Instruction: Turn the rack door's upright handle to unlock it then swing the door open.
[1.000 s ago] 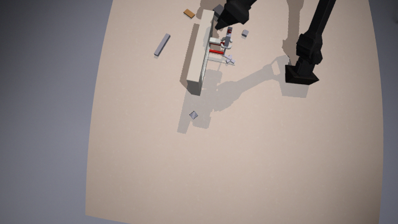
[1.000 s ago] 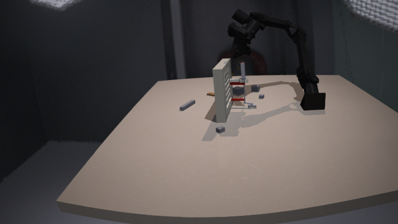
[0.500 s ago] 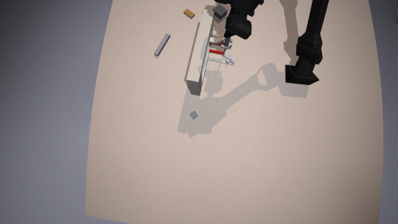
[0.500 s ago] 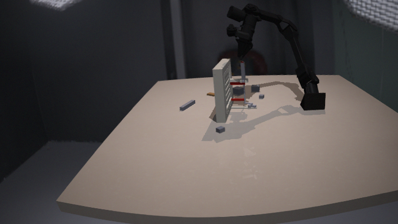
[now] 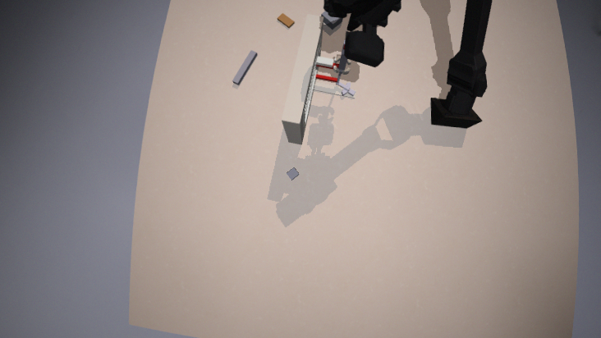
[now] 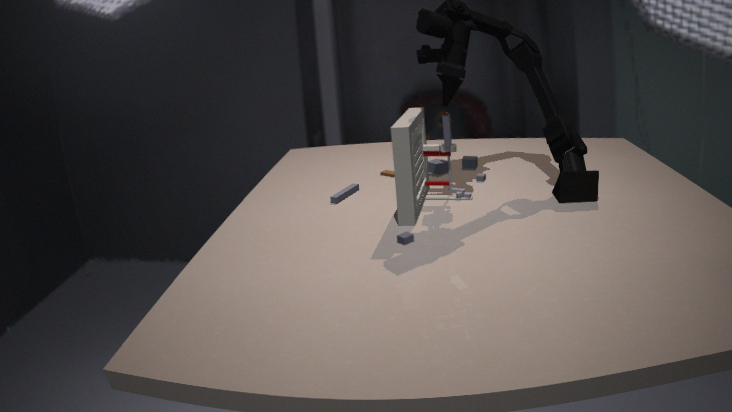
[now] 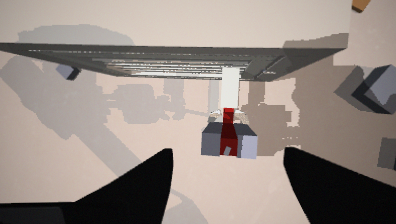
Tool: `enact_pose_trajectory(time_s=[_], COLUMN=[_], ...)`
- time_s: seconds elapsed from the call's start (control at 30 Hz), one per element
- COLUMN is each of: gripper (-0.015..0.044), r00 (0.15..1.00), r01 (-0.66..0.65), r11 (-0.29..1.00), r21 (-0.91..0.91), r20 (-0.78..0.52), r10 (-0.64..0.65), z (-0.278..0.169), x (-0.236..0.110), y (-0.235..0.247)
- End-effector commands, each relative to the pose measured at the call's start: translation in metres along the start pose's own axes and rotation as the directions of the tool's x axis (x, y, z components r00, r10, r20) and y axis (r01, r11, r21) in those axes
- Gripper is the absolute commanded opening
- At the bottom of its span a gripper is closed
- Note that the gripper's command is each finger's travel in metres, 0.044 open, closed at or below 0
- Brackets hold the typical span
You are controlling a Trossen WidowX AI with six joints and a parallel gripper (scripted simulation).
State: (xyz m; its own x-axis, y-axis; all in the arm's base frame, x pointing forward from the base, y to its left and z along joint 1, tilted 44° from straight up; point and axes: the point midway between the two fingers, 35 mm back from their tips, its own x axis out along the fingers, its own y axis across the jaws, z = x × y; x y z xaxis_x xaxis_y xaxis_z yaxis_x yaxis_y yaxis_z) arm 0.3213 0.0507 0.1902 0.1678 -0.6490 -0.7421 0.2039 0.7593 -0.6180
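Note:
The rack [image 5: 309,50] [image 6: 403,174] stands upright, its slotted face toward the arm's base. I cannot tell door from frame there; no panel stands swung out. The upright handle [image 6: 446,133] [image 7: 211,143] is grey with red between its sides, and stands out from the slotted face on red and white bars. My gripper [image 6: 446,103] [image 7: 227,155] is open and points down, just above the handle's top. In the wrist view the handle's top appears between the two fingertips, with space on both sides. In the top view the arm hides the fingertips.
An orange block [image 5: 285,20] and a long grey bar [image 5: 245,67] [image 6: 344,193] lie behind the rack. A small grey block [image 5: 292,173] [image 6: 405,237] lies off its near end. Dark grey blocks [image 6: 469,162] [image 7: 382,90] lie near its far end, with a small pale block [image 6: 480,177].

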Motion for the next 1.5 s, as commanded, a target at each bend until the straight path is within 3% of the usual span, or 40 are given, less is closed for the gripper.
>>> enact_pose_trajectory(time_s=[0.0,1.37,1.47], gripper=[0.0282,0.0282,0.0203], r00=[1.000,0.972,0.972], r01=[0.018,0.139,0.139], r11=[1.000,0.990,0.990], r21=[0.001,-0.009,-0.009], r20=[-0.013,-0.192,-0.192], r10=[-0.018,-0.138,-0.138], z=[0.000,-0.011,-0.011], x=[0.004,0.066,0.066], y=[-0.001,-0.004,-0.004])
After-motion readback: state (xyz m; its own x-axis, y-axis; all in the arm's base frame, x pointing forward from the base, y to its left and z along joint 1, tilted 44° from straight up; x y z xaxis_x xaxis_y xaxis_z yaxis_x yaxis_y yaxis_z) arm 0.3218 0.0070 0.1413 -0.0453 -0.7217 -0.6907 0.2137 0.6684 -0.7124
